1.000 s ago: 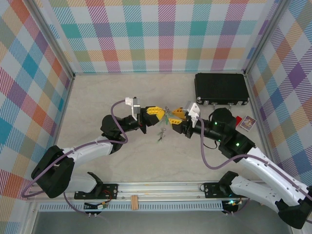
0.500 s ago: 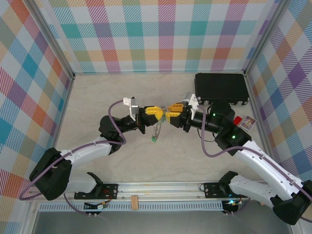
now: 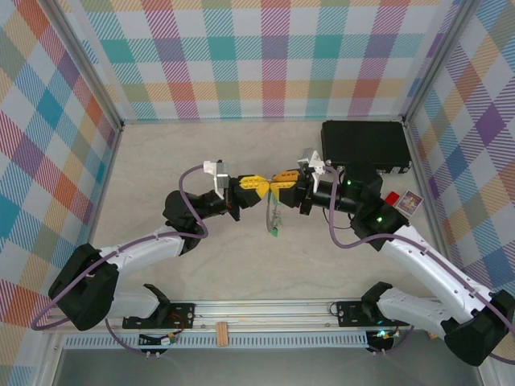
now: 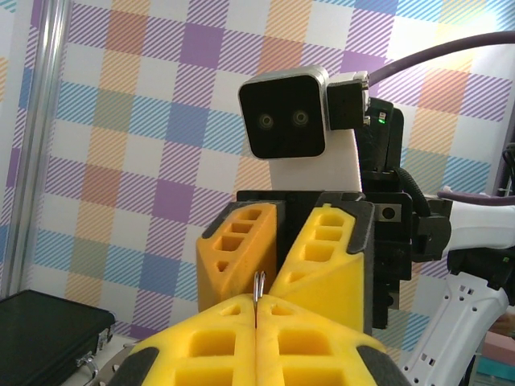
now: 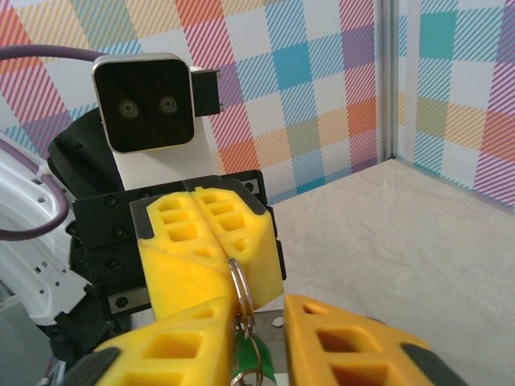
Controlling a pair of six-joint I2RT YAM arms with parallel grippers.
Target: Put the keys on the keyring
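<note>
My left gripper (image 3: 257, 185) is shut on the top edge of the thin grey keyring (image 3: 273, 207), held above the table. The ring's edge pokes up between the left gripper's (image 4: 256, 304) closed yellow pads. A key with a green tag (image 3: 275, 232) dangles from the ring. My right gripper (image 3: 282, 183) faces the left one tip to tip. In the right wrist view the keyring (image 5: 241, 288) and the green tag (image 5: 251, 358) lie between the right gripper's (image 5: 259, 312) parted jaws. The ring rests against its left finger (image 5: 185, 342); the right finger (image 5: 354, 346) stands clear.
A black rectangular case (image 3: 366, 145) lies at the back right, close behind the right arm. A small card (image 3: 409, 203) and a red item (image 3: 392, 199) sit by the right wall. Checkered walls enclose the table on three sides.
The right gripper has moved left and up to meet the left gripper and its jaws have narrowed around the ring. The hanging key swung slightly right. The left gripper held still.
</note>
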